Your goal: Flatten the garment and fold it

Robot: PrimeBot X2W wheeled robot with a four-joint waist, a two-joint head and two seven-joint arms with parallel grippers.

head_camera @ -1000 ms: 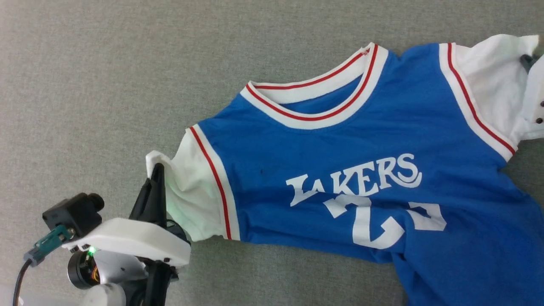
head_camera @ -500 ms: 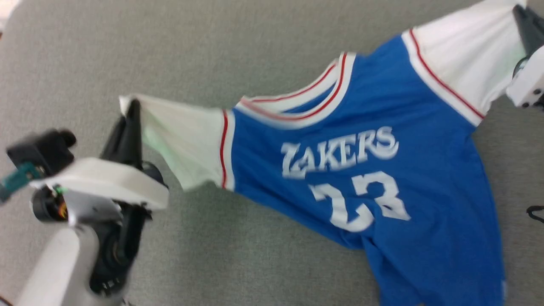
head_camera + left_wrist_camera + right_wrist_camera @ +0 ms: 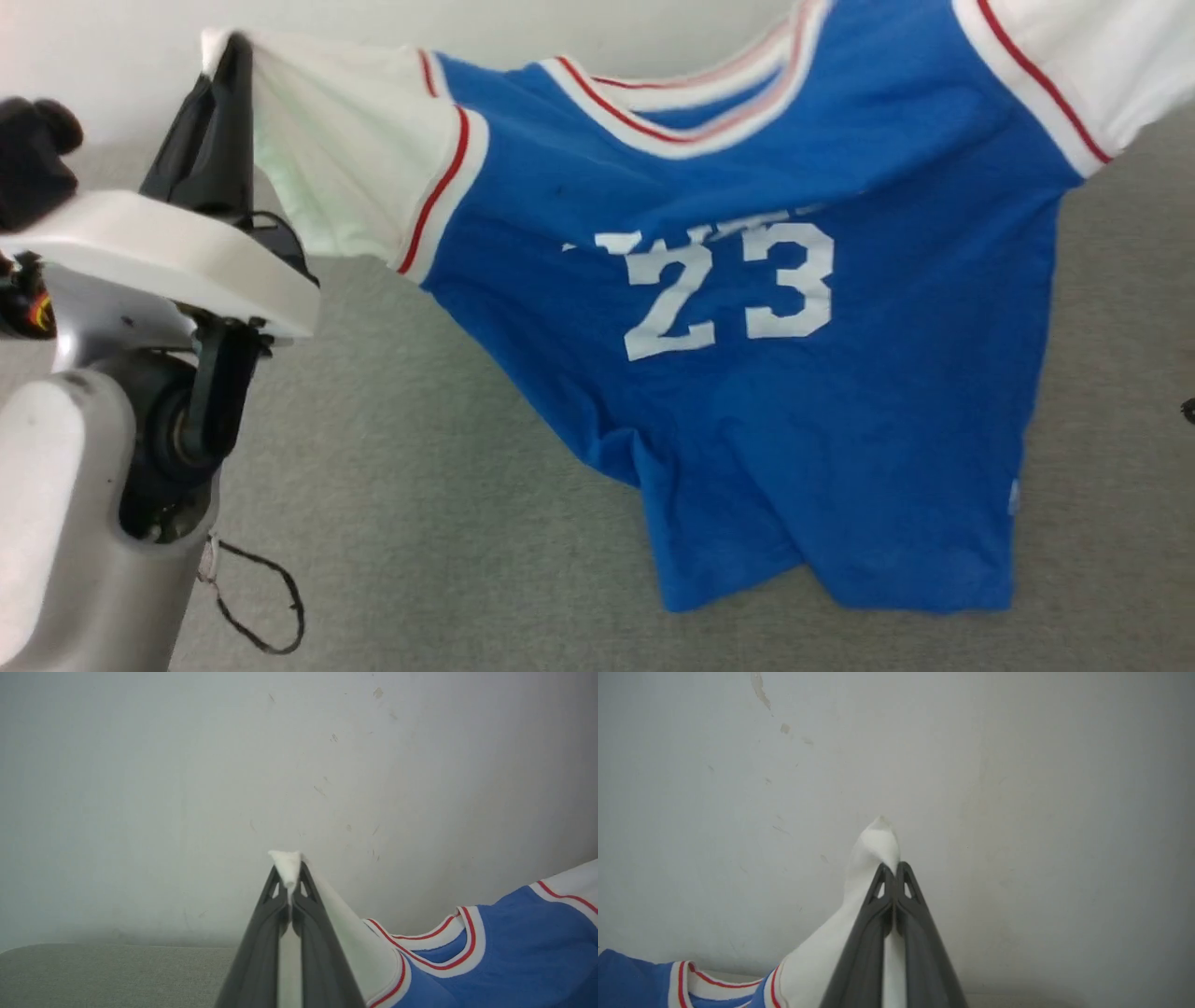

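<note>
Garment [image 3: 747, 392] hangs stretched over the grey surface [image 3: 420, 541] as our left gripper [image 3: 288, 879] pinches one white sleeve tip [image 3: 286, 861] and our right gripper [image 3: 893, 868] pinches the opposite one, apparently holding it wide so the body drapes smooth.

Looks like a bare test room or lab rather than a home, can't say for sure: plain white wall [image 3: 140, 765] with scuffs and chipped spots, grey fabric-covered surface [image 3: 420, 523], loose black cable [image 3: 264, 611] trailing around.
</note>
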